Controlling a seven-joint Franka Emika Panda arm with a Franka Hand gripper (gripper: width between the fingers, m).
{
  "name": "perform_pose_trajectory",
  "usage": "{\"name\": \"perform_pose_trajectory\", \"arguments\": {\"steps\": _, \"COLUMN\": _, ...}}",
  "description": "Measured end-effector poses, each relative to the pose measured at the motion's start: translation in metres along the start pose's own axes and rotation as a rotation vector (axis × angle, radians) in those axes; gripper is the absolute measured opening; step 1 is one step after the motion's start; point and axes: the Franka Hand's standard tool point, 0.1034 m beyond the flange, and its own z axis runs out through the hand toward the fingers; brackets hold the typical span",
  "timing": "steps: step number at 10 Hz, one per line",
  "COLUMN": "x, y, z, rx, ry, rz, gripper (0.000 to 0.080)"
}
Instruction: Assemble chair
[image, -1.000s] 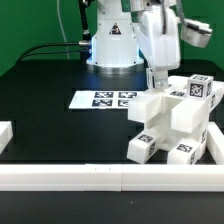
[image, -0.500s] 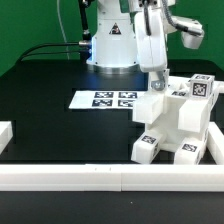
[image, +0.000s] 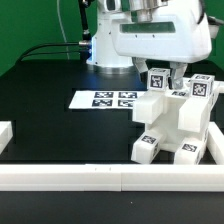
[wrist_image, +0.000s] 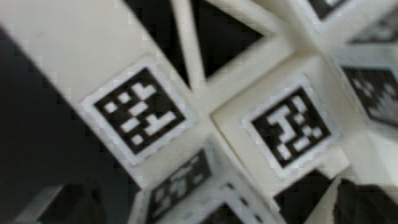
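Note:
The chair (image: 178, 122) is a blocky white assembly with black-and-white tags, standing at the exterior view's right against the border rail. My gripper (image: 161, 78) reaches down onto its upper part, with the wide hand turned broadside to the camera. The jaws are open around an upright tagged chair piece (image: 157, 81) at the top of the assembly. In the wrist view, tagged white chair faces (wrist_image: 143, 108) fill the blurred picture very close up, and the fingers show only as dark shapes at the edge.
The marker board (image: 104, 99) lies flat on the black table at the exterior view's left of the chair. A white border rail (image: 70, 178) runs along the front and up the right side. The robot base (image: 110, 50) stands behind.
The hand has turned about its vertical axis from edge-on to broadside. The tagged piece between its fingers has not turned with it, but its tag is now in clear view of the camera. The chair has shifted slightly.

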Motion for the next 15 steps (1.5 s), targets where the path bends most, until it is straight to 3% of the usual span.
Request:
{"name": "perform_pose_trajectory", "arguments": {"steps": 3, "x": -0.0016, "y": 0.0001, "z": 0.0008, "rx": -0.009, "ry": 0.001, "rz": -0.245, "gripper": 0.0649}}
{"name": "perform_pose_trajectory", "arguments": {"steps": 4, "x": -0.0019, "y": -0.0001, "z": 0.0010, "rx": -0.008, "ry": 0.000, "rz": -0.232, "gripper": 0.0526}}
{"name": "perform_pose_trajectory", "arguments": {"steps": 5, "x": -0.0019, "y": 0.0000, "z": 0.0010, "rx": -0.008, "ry": 0.000, "rz": -0.211, "gripper": 0.0526}}
{"name": "perform_pose_trajectory", "arguments": {"steps": 6, "x": -0.0018, "y": 0.0001, "z": 0.0010, "rx": -0.008, "ry": 0.000, "rz": -0.213, "gripper": 0.0344}}
{"name": "perform_pose_trajectory", "arguments": {"steps": 7, "x": -0.0019, "y": 0.0000, "z": 0.0011, "rx": -0.008, "ry": 0.000, "rz": -0.181, "gripper": 0.0263}}
{"name": "perform_pose_trajectory", "arguments": {"steps": 15, "x": -0.0039, "y": -0.0010, "z": 0.0019, "rx": -0.007, "ry": -0.001, "rz": 0.371, "gripper": 0.0265}}
